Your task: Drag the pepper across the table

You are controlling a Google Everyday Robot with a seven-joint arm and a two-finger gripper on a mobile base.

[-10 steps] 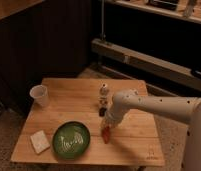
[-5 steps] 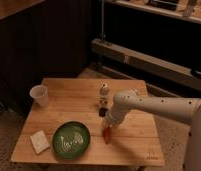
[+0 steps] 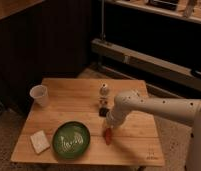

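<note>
Nearest us, three things lie along the near edge of the table (image 3: pixel 144 142). By the near left corner a pale square block (image 3: pixel 40 141) lies flat on the planks. Just right of it, and apart from it, sits the green plate (image 3: pixel 71 140), close to the near edge and left of its middle. Right of the plate, near its rim but not touching it, lies the pepper (image 3: pixel 108 135). It is small and red-orange, about midway along the near edge and set back a little from it.

Over the pepper's far end we find the gripper (image 3: pixel 109 125), pointing down at the planks. It appears to touch the pepper from above, but we cannot tell whether it is spread or pinching. The white arm (image 3: pixel 159 107) comes in over the right edge, crosses the right half of the table and bends down at a rounded joint near the centre.

Just beyond the gripper, a little to its left, a small dark thing (image 3: pixel 101 113) lies near the table's centre. Behind that the white figurine (image 3: pixel 103 92) stands upright, toward the far edge. By the left edge, nearer the far left corner, a white cup (image 3: pixel 39 95) stands mouth up, well apart from the rest.
</note>
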